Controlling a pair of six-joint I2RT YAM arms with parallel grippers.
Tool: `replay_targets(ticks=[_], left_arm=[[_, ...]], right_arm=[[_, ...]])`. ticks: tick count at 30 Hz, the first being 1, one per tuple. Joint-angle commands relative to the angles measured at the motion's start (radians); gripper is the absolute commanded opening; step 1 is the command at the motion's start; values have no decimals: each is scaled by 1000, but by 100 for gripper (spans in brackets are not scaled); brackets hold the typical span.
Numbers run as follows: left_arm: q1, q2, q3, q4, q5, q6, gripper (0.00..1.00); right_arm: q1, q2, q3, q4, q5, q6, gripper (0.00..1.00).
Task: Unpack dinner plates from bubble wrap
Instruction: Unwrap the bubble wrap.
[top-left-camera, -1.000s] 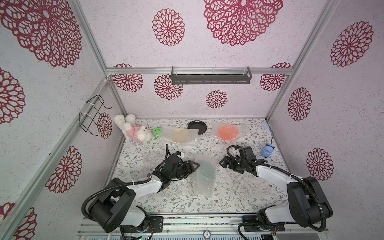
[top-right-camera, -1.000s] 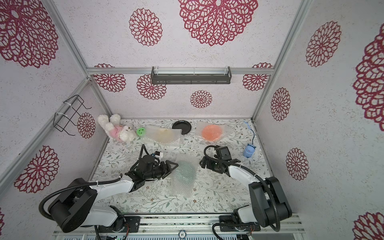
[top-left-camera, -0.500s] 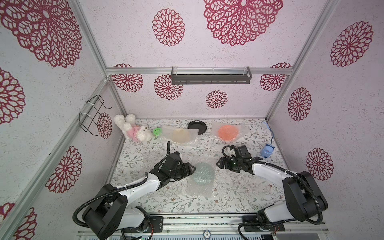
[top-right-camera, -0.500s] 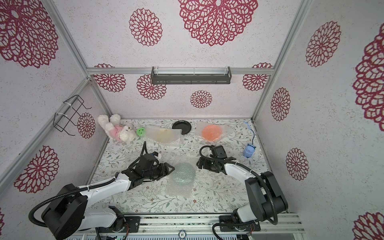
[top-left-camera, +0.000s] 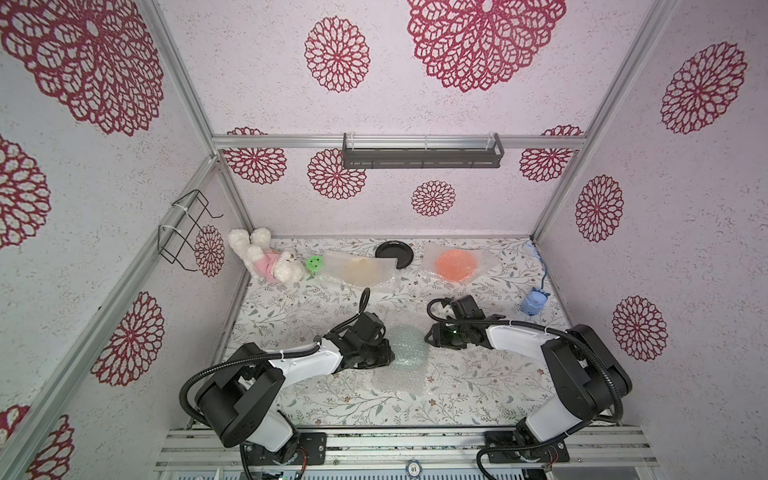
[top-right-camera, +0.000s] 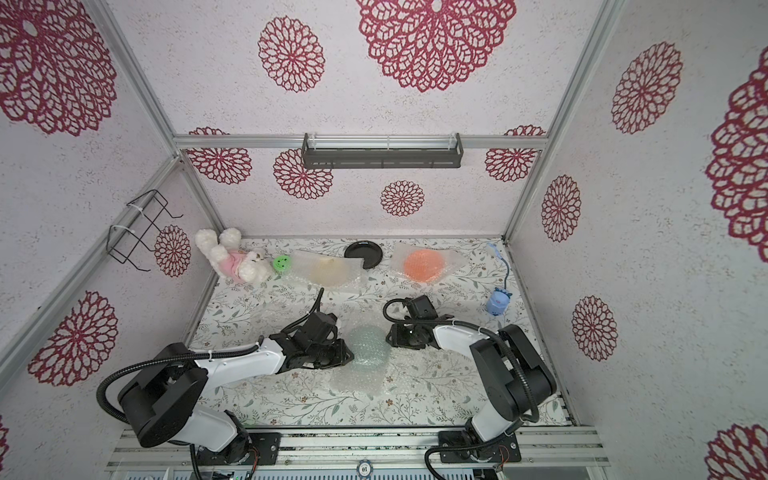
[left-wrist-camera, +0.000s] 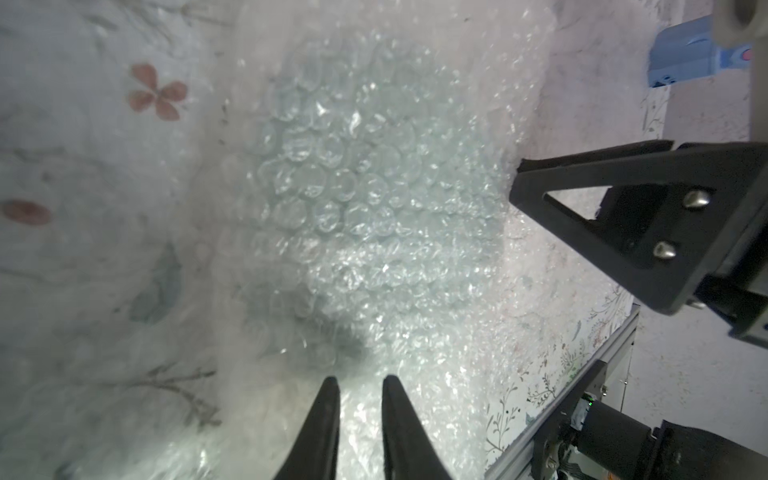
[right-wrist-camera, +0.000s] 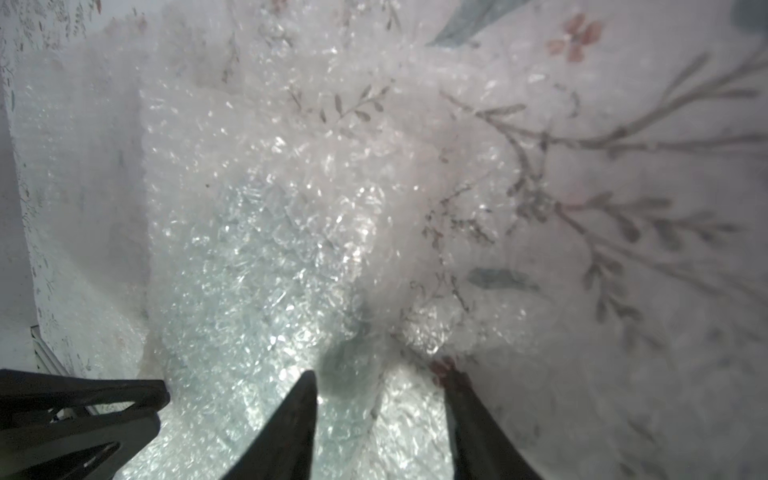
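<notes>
A blue-green dinner plate (top-left-camera: 409, 347) (top-right-camera: 368, 347) lies at mid-table inside bubble wrap (left-wrist-camera: 365, 174) (right-wrist-camera: 257, 257). My left gripper (top-left-camera: 390, 357) (left-wrist-camera: 360, 380) sits at the bundle's left edge, its fingers nearly together and still closing over the wrap. My right gripper (top-left-camera: 428, 336) (right-wrist-camera: 380, 374) is at the bundle's right edge, its fingers apart astride a ridge of wrap. At the back lie a wrapped orange plate (top-left-camera: 456, 264), a wrapped cream plate (top-left-camera: 357, 270) and a bare black plate (top-left-camera: 392, 251).
A plush bunny (top-left-camera: 266, 262) and a green smiley disc (top-left-camera: 315, 262) lie at the back left. A blue toy (top-left-camera: 534, 302) with a cord sits by the right wall. A wire rack (top-left-camera: 183, 232) hangs on the left wall and a dark shelf (top-left-camera: 422, 151) on the back wall.
Both grippers have come in against the wrapped blue-green plate from either side. Both pairs of fingers have narrowed, the left about as much as the right.
</notes>
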Motion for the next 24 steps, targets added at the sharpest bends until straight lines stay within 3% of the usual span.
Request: replay_targets(ticks=[1,5,6,12,17,22,24], left_arm=[[-9,5,-16,-14,-43,-18,21],[-9,26,-35,-37,-81,-30,20],[-8,37,-37,-38,-82,-29,20],[-9,68,-71,47,-41,-57,19],[3,2,-69,82,1,-63,23],[42,-160,-98,101,26,-73,33],[70,-234,-118,103,32,-78,42]], right_arm=[[4,25,29,55,-34,0,33],[4,50,35,81,-73,7,4],[5,45,32,86,-78,10,0],[4,-31,30,45,-85,0,0],[2,-120,36,-4,-103,-3,0],[1,-158,46,-57,-72,-25,0],[0,-157,43,-51,-79,-24,0]])
